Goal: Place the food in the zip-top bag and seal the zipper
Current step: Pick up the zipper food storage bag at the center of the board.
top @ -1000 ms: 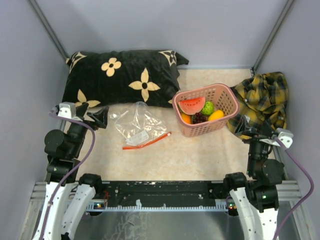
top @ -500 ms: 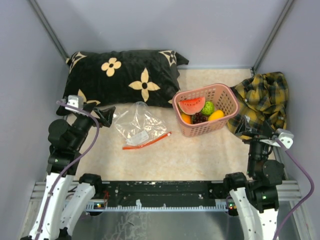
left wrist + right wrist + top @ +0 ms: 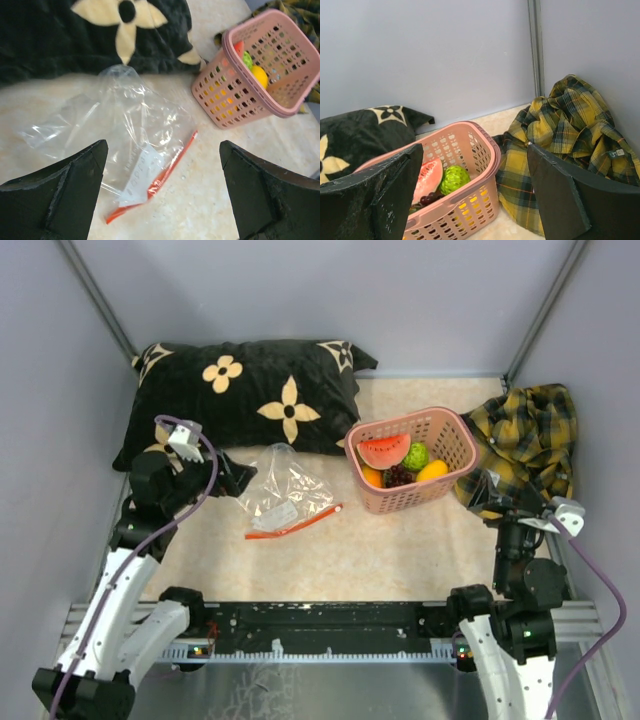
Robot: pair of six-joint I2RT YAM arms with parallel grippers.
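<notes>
From above, your left gripper (image 3: pixel 233 479) hangs wide open and empty just beside the bag (image 3: pixel 285 490). The bag lies flat on the table (image 3: pixel 380 550), its zipper (image 3: pixel 295 523) toward the near edge. The left wrist view frames the bag between the jaws, likely lining up a pinch. The right wrist view shows your right gripper (image 3: pixel 473 147) open and empty. It faces the food (image 3: pixel 432 177) in the basket (image 3: pixel 470 135) near the table's right edge.

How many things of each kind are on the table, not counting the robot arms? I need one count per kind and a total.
Toy fruits: 5 (watermelon slice, green fruit, grape bunch, orange piece, yellow piece)
Pink basket: 1
Zip-top bag: 1
Black flowered pillow: 1
Yellow plaid cloth: 1
Total: 9
</notes>
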